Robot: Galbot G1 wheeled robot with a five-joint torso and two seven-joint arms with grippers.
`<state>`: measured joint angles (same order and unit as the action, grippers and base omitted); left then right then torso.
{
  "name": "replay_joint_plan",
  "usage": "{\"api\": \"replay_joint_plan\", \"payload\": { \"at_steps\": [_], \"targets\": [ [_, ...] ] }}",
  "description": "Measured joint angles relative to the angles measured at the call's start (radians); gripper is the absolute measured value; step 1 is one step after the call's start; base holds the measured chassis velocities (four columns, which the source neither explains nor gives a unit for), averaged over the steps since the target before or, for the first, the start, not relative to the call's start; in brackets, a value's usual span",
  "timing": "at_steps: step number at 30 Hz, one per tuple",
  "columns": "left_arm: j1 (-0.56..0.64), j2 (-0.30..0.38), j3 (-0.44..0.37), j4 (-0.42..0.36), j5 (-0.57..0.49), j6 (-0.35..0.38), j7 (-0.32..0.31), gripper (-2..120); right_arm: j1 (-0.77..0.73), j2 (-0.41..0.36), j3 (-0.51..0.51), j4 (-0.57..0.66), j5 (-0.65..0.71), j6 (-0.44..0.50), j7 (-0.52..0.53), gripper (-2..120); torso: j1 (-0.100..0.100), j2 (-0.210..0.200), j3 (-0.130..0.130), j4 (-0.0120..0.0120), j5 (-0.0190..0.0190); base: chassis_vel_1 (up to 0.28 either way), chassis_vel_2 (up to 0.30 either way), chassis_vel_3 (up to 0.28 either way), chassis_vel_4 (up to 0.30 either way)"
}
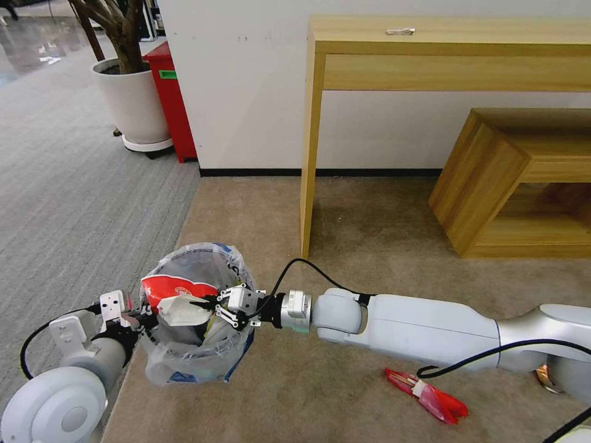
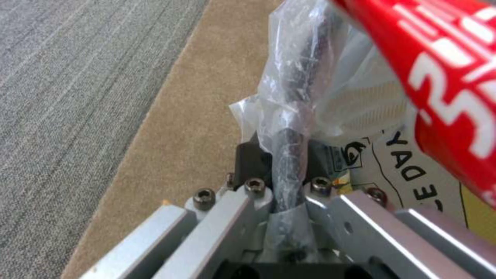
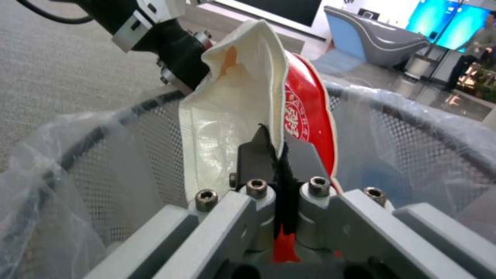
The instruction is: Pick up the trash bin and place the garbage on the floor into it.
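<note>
The trash bin (image 1: 184, 363), a round mesh bin lined with a crinkled clear bag, hangs just above the tan carpet. My left gripper (image 1: 144, 318) is shut on its near-left rim (image 2: 297, 89), pinching wire and plastic together. My right gripper (image 1: 206, 304) reaches in from the right and is shut on a flattened red-and-white paper cup (image 1: 175, 298) held over the bin's mouth. In the right wrist view the cup (image 3: 243, 97) stands up from my right gripper (image 3: 276, 153) inside the mesh wall (image 3: 403, 135). More garbage lies on the floor: a red wrapper (image 1: 431, 394) with a wooden stick.
A tall wooden table's leg (image 1: 311, 154) stands just beyond the bin, and a low wooden bench (image 1: 511, 184) sits at the right against the wall. A potted plant (image 1: 132, 104) and a red box (image 1: 172, 104) stand at the far left. Something orange (image 1: 545, 376) peeks from behind my right arm.
</note>
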<state>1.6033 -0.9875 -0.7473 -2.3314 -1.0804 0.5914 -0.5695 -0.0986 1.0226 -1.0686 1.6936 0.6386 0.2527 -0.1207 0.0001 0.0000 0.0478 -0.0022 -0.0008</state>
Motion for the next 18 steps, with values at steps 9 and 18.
{"api": "replay_joint_plan", "payload": {
  "at_steps": [9, 18],
  "targets": [
    [0.002, -0.001, 0.0, 0.0, 0.001, 0.0, 0.001, 0, -0.004, -0.02, 0.009, 0.012, -0.001, 0.001, -0.009, 32, 0.0, 0.0, 0.0, 0.0, 0.0, 0.0, 0.0, 0.0, 0.0],
    [0.0, -0.002, 0.0, 0.005, -0.002, 0.0, 0.002, 0, -0.015, -0.046, 0.022, 0.016, -0.005, 0.013, -0.042, 65, 0.0, 0.0, 0.0, 0.0, 0.0, 0.0, 0.0, 0.0, 0.0]
  ]
}}
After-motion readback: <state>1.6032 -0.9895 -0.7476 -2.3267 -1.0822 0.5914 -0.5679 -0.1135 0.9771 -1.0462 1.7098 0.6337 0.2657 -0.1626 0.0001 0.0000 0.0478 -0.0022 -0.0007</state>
